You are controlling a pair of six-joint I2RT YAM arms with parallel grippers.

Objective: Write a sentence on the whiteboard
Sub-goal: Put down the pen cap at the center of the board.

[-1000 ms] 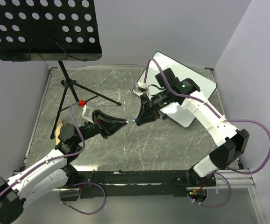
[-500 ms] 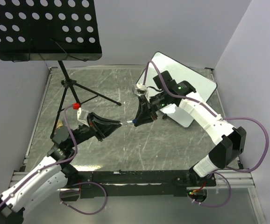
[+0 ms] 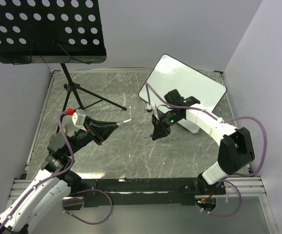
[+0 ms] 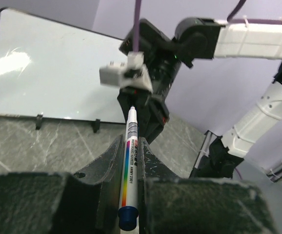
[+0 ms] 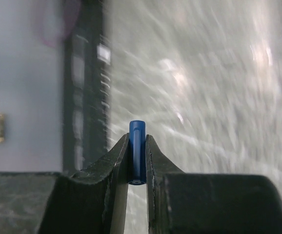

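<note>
Grey, marbled stone made up the surface (image 3: 131, 153), scratched and glossy under the light. A black music stand (image 3: 43, 29) stood at its far left corner, the perforated tray high up and the tripod legs spread on the stone. At the far right corner the whiteboard (image 3: 190, 87) leaned back on its small black feet, its white face turned toward the middle of the surface and catching glare.

The right arm (image 3: 214, 129) reached in from the near right edge, just in front of the board. The left arm (image 3: 38, 185) came up from the near left corner.

The left end effector (image 3: 115, 125) was clamped tight on a white marker (image 4: 129, 170) with a rainbow stripe on its barrel. The marker's blue butt sat back between the fingers and its slim white end pointed across toward the right end effector (image 3: 158, 132), the two well apart over the middle of the surface.

That right end effector pointed down at the stone, narrow, pinching a small blue cap (image 5: 137, 151) upright between its fingertips.
</note>
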